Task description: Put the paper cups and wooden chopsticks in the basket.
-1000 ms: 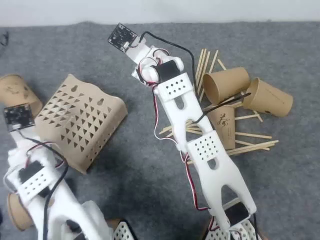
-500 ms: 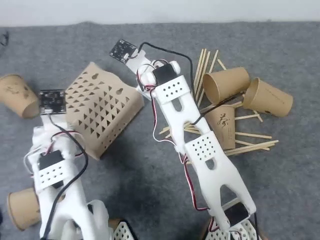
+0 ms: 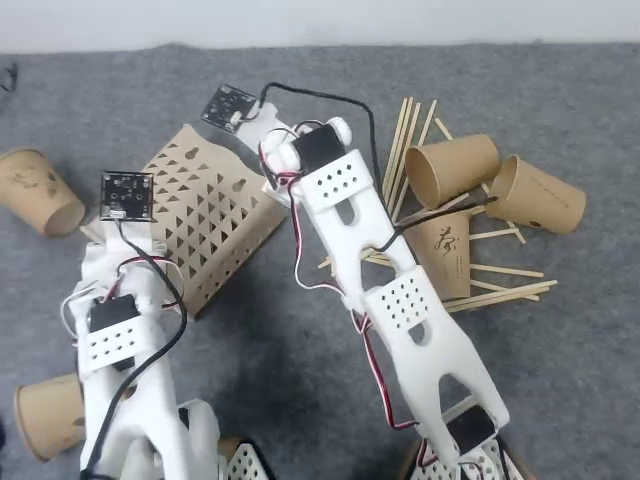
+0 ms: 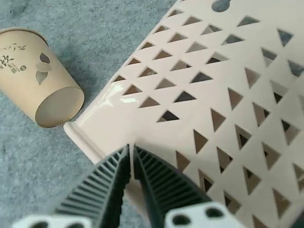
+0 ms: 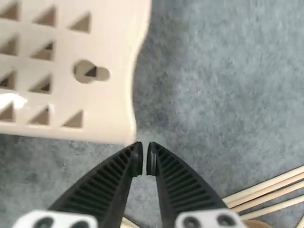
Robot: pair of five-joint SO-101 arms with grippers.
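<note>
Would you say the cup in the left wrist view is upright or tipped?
Tipped: the cup lies on its side, mouth open sideways.

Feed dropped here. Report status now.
Shut, empty: left gripper, right gripper, both at the basket edge. Basket tipped over. Loose on the mat: paper cups, chopsticks.

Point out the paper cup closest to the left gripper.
The paper cup lying on its side beside the basket's rim, just ahead of the left gripper; three others lie among the chopsticks, far off.
</note>
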